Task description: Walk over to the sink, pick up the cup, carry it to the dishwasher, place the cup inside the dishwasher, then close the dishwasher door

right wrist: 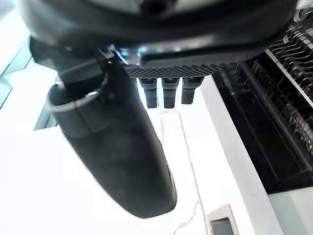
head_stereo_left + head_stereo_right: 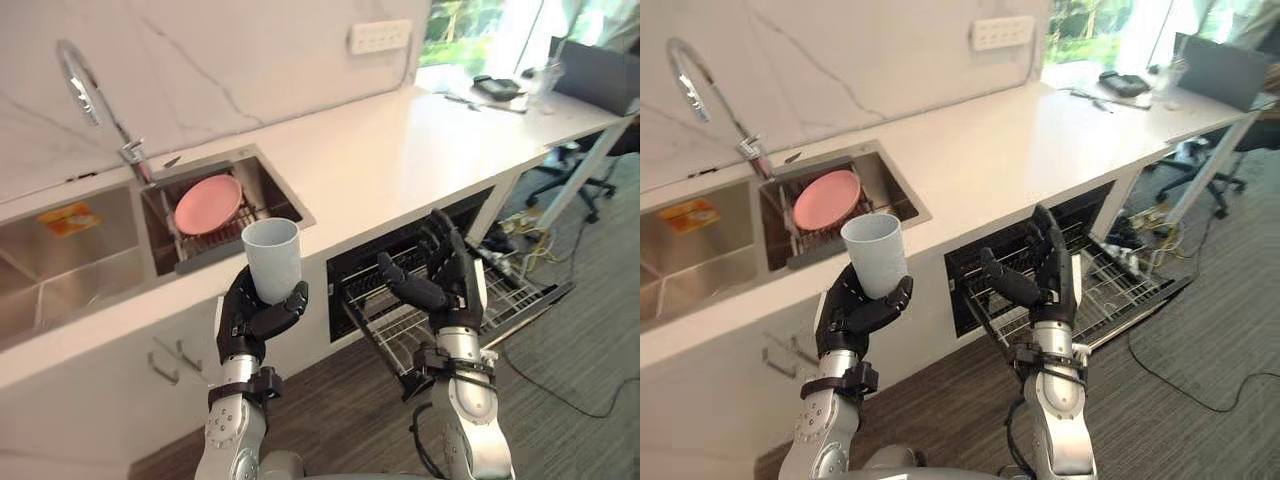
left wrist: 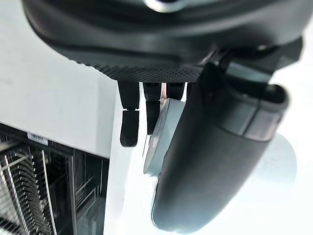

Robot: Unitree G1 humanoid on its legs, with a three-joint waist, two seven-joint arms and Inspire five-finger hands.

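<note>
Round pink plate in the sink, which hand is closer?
Left. The left hand, holding the pale blue cup, is just in front of the pink plate; the right hand is farther right, by the dishwasher.

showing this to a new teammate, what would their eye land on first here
First, the pale blue cup, held upright in the left hand in front of the counter edge. Next, the pink plate lying in the sink just behind it. Then the open dishwasher under the counter, its wire rack pulled out, with the right hand raised open before it.
</note>
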